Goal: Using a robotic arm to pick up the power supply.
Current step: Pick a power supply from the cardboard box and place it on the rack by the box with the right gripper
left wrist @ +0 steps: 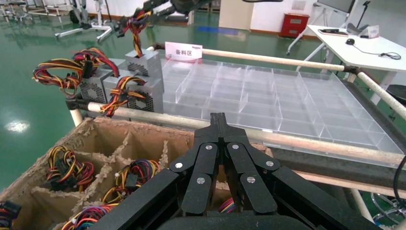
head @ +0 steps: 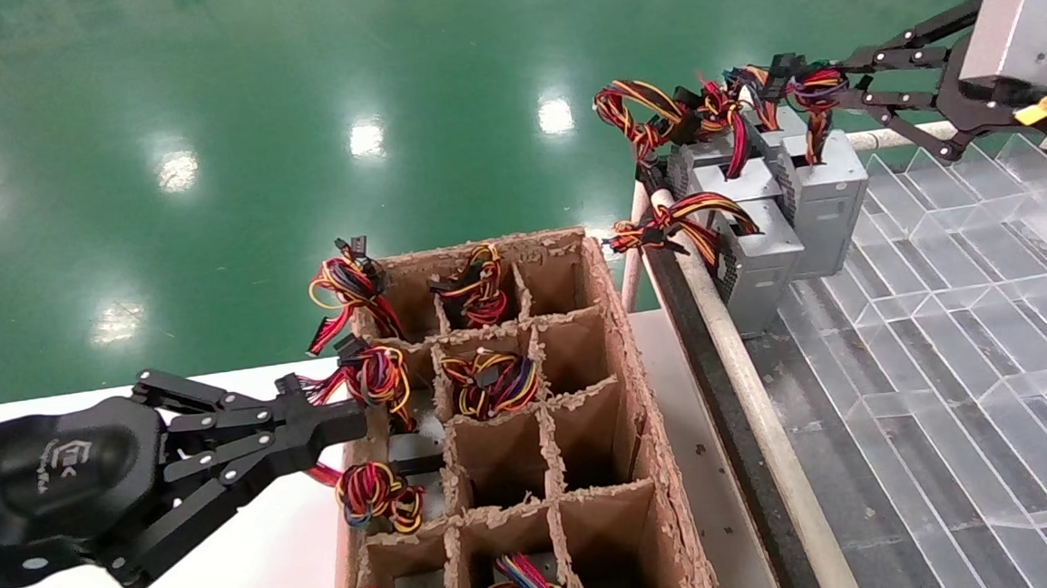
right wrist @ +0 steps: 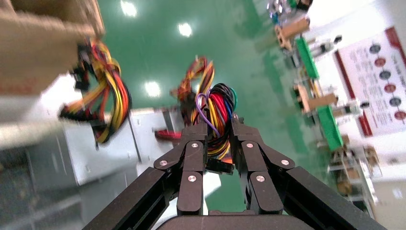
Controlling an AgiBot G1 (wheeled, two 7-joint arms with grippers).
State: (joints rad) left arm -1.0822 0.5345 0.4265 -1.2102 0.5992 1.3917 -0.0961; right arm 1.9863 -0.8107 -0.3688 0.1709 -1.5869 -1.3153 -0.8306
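Glossy green floor fills the background, and a white table top (head: 231,566) lies at the near side. On it stands a brown cardboard box (head: 617,343) with paper dividers; several of its cells hold bundles of coloured wires. To the right is a clear plastic tray (head: 942,305) with many compartments.

At the far left corner of this tray a group of grey metal boxes (head: 753,262) with red, orange and yellow wires stands upright. The small grey sheet-metal power supply (head: 822,198) hangs by its wires at the right side of this group, touching its neighbours. The right gripper (head: 825,89), black with a grey box at the wrist, reaches from the right, and its long claw fingers pinch the coiled red, yellow, purple and black wire bundle (right wrist: 218,112) above that supply.

The left gripper (head: 354,422) hovers over the left edge of the cardboard box, its fingers pressed together and holding nothing.
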